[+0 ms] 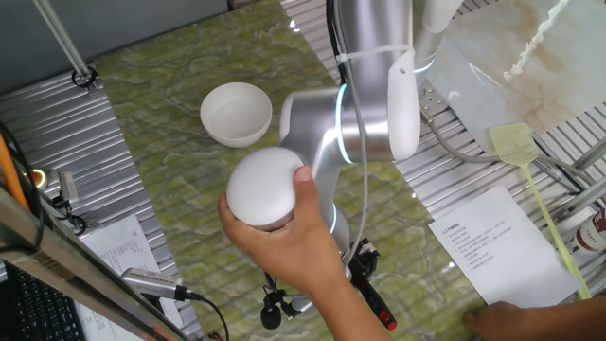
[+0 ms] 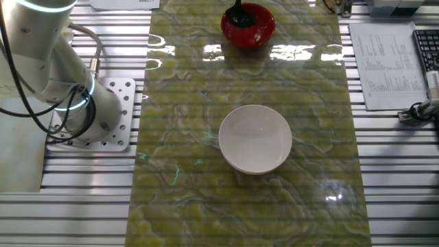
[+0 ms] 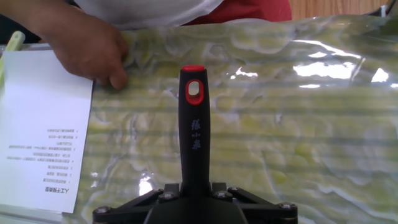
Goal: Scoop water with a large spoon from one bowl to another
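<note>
The other fixed view shows, at the far left, the white robot arm base [image 2: 75,103] bolted to a perforated plate. Beside it lies a glossy green marbled mat [image 2: 178,178]. On the middle of the mat sits the round plain white deep bowl [image 2: 255,138], upright. Nothing is touching it. Well beyond it, at the mat's far edge, stands the round glossy red shallow bowl [image 2: 257,31]. The round scoop of the black long-handled ladle [image 2: 238,15] rests inside it. To the right, off the mat, lie a printed white paper sheet [image 2: 383,62] and the edge of a black keyboard [image 2: 426,48].

In the hand view, another printed sheet lies on the left. A person's bare hand [image 3: 87,46] rests on the mat just past it. At centre the ladle's thin black handle runs away from the camera to its small red tip. The two-finger gripper [image 3: 194,198] is closed snugly on the lower handle.

In one fixed view the white bowl is left of the arm. A person's hand grips the arm's rounded white joint cap [image 1: 265,185]. Further right lies a pale green plastic fly swatter [image 1: 516,142].
</note>
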Robot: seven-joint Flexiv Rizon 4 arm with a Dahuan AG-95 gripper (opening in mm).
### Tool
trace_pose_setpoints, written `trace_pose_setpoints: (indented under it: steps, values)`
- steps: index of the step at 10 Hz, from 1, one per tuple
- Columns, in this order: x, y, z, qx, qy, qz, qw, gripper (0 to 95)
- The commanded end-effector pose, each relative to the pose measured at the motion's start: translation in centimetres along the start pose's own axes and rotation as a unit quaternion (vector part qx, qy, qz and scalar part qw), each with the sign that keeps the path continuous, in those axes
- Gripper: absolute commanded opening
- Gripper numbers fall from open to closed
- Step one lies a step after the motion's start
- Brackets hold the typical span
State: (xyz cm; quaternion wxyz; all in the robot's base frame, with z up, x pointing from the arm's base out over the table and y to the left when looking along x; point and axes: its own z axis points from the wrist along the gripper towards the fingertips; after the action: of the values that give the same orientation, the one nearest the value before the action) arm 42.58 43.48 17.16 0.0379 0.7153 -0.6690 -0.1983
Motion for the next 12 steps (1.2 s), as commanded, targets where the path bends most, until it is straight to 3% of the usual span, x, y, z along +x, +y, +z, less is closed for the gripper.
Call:
trace_pose_setpoints:
  steps: [1, 12]
  values:
    - [-0.07, 0.12, -1.43, -0.001, 0.003, 0.000, 1.0000, 0.0]
    - [-0.11, -0.03, -1.28, -0.015, 0.010, 0.000, 0.9998, 0.0]
